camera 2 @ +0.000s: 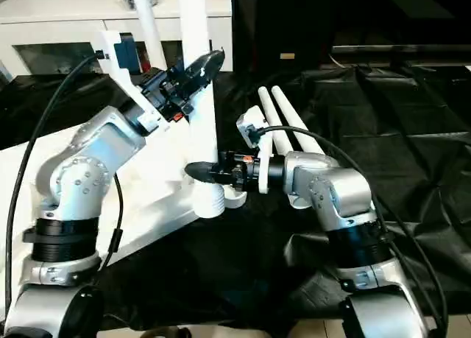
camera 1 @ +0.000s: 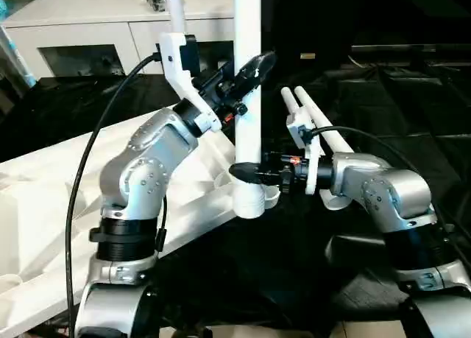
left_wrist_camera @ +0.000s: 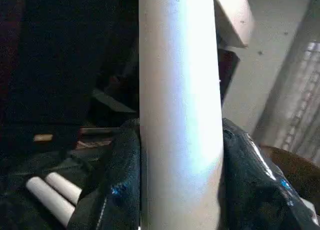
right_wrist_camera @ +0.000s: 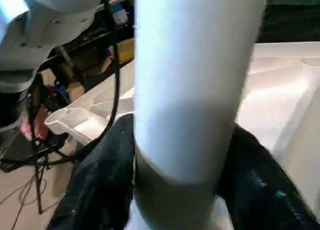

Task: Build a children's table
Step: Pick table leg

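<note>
**Both grippers clamped on one upright leg near the corner socket**

We see a white leg (camera 1: 248,95) held upright, its lower end free in the air near the rounded corner socket (camera 1: 249,199) of the white table top (camera 1: 44,205). The top lies ribbed underside up on the black-draped work table (camera 1: 412,95), on the robot's left side, with its near corner reaching toward the middle of the scene.

Our left gripper (camera 1: 246,76) grips the leg partway up; the left wrist view shows its black fingers (left_wrist_camera: 117,190) pressed against both sides of the tube. Our right gripper (camera 1: 249,172) holds the same leg lower down, just above its free end, and the right wrist view shows its fingers (right_wrist_camera: 100,185) closed against the tube on either side, with the ribbed underside of the top behind.

Two more white legs (camera 2: 291,128) lie side by side on the black cloth, just behind the right forearm, touching or nearly touching each other. Another leg (camera 1: 175,10) stands upright behind the left arm; we cannot tell what its lower end sits in.

A white glass-door cabinet (camera 1: 88,29) stands at the back behind the work table. A black cable (camera 1: 88,154) loops over the left arm.
</note>
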{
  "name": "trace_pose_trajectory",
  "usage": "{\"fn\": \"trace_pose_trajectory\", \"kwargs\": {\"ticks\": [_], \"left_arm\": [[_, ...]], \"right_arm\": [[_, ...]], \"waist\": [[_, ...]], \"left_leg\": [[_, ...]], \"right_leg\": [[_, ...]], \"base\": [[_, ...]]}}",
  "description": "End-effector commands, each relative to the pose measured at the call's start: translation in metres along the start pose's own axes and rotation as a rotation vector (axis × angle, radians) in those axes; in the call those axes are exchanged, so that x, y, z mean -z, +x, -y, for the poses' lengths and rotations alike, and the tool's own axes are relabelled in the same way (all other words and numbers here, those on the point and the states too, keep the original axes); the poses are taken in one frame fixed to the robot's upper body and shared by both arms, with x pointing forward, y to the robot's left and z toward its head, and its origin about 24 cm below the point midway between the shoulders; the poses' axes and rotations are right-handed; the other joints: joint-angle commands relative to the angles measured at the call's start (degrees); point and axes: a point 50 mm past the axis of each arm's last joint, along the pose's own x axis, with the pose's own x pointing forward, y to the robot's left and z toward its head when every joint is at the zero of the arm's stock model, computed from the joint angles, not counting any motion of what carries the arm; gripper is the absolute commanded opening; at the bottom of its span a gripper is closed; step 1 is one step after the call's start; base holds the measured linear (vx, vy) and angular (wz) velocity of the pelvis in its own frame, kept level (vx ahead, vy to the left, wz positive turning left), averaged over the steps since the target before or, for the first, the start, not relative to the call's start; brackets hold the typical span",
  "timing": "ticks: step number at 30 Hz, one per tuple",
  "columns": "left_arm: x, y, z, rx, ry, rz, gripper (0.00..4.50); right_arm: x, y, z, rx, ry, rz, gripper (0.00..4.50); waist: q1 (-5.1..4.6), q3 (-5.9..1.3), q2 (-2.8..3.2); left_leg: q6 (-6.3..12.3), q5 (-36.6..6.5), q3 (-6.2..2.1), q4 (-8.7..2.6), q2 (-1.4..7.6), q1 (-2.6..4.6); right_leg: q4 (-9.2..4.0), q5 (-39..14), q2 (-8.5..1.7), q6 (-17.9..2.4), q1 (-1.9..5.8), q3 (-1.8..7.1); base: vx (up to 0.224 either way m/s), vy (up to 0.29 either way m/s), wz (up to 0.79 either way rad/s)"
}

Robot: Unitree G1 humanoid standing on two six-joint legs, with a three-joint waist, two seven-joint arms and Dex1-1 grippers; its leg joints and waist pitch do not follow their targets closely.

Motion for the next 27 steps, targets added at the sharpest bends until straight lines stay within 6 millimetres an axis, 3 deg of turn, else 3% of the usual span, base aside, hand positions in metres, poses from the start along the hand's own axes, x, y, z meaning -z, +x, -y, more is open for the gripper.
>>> {"fn": "trace_pose_trajectory", "kwargs": {"ticks": [1, 7, 8, 9, 10, 16, 27], "left_arm": [[0.005, 0.000, -0.007, -0.036, 0.001, -0.032, 1.77], [0.002, 0.005, 0.000, 0.009, -0.005, -0.007, 1.75], [0.001, 0.006, 0.002, 0.028, -0.009, -0.003, 1.75], [0.000, 0.006, 0.003, 0.033, -0.006, -0.001, 1.75], [0.000, 0.006, 0.003, 0.033, -0.006, 0.000, 1.75], [-0.002, 0.006, 0.004, 0.048, -0.008, 0.010, 1.75], [-0.004, 0.008, 0.004, 0.061, -0.015, 0.009, 1.75]], "right_arm": [[-0.018, 0.000, -0.002, -0.006, -0.060, 0.030, 2.94], [-0.018, -0.003, -0.002, -0.020, -0.012, 0.001, 3.00], [-0.018, -0.003, 0.001, -0.012, -0.007, -0.025, 3.00], [-0.016, -0.003, 0.002, -0.006, -0.007, -0.045, 3.00], [-0.016, -0.003, 0.003, -0.005, -0.008, -0.051, 3.00], [-0.012, 0.000, 0.003, -0.041, 0.006, -0.124, 3.00], [-0.005, 0.005, 0.004, -0.064, 0.003, -0.164, 3.00]], "waist": [[-0.03, -4.65, -1.24], [-0.01, -4.73, -1.35], [0.01, -4.75, -1.89], [0.09, -4.75, -1.46], [0.04, -4.69, -1.47], [0.09, -4.60, -2.11], [0.16, -4.65, -1.94]], "left_leg": [[1.74, -8.78, -0.82, -3.40, 2.20, 0.98], [2.47, -7.56, -0.81, -3.29, 2.31, 1.05], [2.69, -7.24, -0.71, -3.23, 2.27, 0.94], [2.66, -7.38, -0.74, -3.22, 2.34, 1.08], [2.58, -7.53, -0.75, -3.25, 2.37, 1.04], [2.17, -8.46, -0.72, -3.34, 2.42, 1.07], [1.98, -8.41, -0.79, -3.31, 2.45, 1.11]], "right_leg": [[-4.52, -10.99, -3.07, -10.84, 3.21, 2.33], [-4.31, -9.50, -3.08, -11.44, 3.20, 2.35], [-4.27, -9.25, -3.13, -11.61, 3.28, 2.37], [-4.29, -9.71, -3.18, -11.83, 3.14, 2.34], [-4.33, -9.84, -3.16, -11.81, 3.15, 2.33], [-4.40, -10.59, -3.26, -11.66, 3.21, 2.40], [-4.19, -8.83, -3.28, -12.42, 3.24, 2.41]], "base": [[0.000, 0.000, 0.00], [0.000, 0.000, 0.00], [0.000, 0.000, 0.00], [0.000, 0.000, 0.00], [0.000, 0.000, 0.00], [0.000, 0.000, 0.00], [0.000, 0.000, 0.00]]}}
